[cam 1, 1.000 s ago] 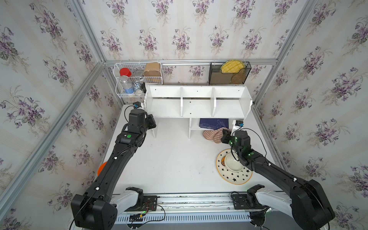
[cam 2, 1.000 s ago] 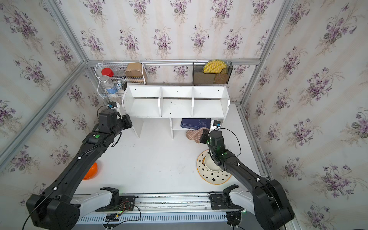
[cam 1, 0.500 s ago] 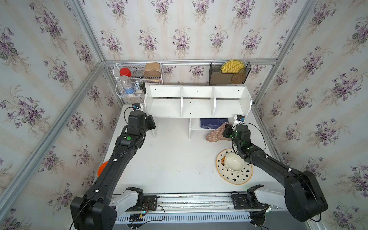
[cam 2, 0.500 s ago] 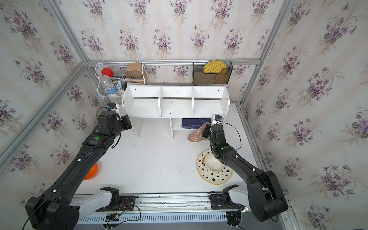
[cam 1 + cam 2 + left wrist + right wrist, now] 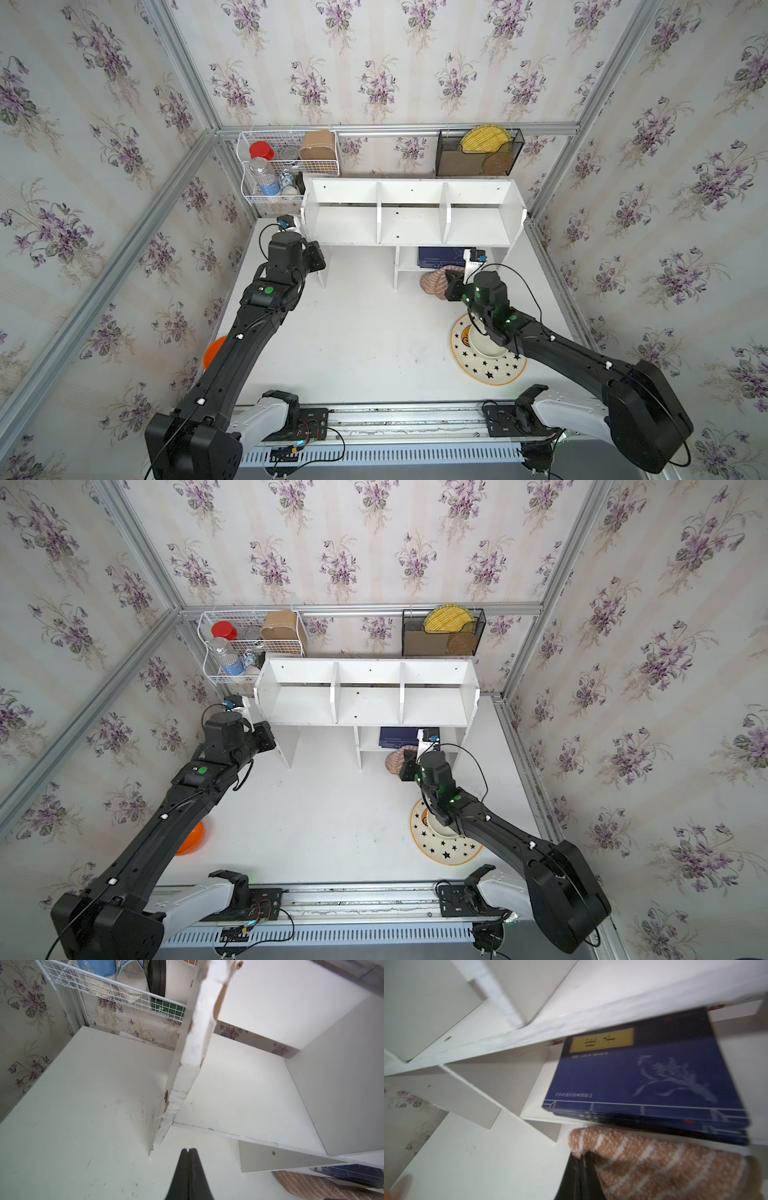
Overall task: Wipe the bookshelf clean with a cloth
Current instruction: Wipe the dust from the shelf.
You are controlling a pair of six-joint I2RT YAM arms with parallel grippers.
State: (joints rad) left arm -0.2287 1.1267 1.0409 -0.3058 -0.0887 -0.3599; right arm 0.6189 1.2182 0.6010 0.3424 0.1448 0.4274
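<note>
Since a second ago my right arm has reached in toward the shelf and eased back a little. The cloth (image 5: 432, 280) now sits slightly nearer the middle leg, while my left arm has hardly shifted. My right pincer (image 5: 582, 1156) is closed tight on a fold of the cloth, which bunches just in front of the lower shelf of the bookshelf (image 5: 411, 220), right under the front edge of the blue book (image 5: 654, 1076). Whether it is pressing on the bench (image 5: 365, 332) I cannot tell. I judge that I am carrying the cloth up to begin wiping, with none of the boards visibly covered yet. Next, the cloth has to be lifted onto a board and dragged flat along it, clear of the book and the dividers. My right arm stretches forward over the star-patterned plate (image 5: 490, 365), wrist low and pointing at the lower shelf, and its wrist view is blurred. My left arm reaches long toward the shelf's left panel leg. My left pincer (image 5: 188, 1150) is closed on nothing, just short of that leg and above the bench.
</note>
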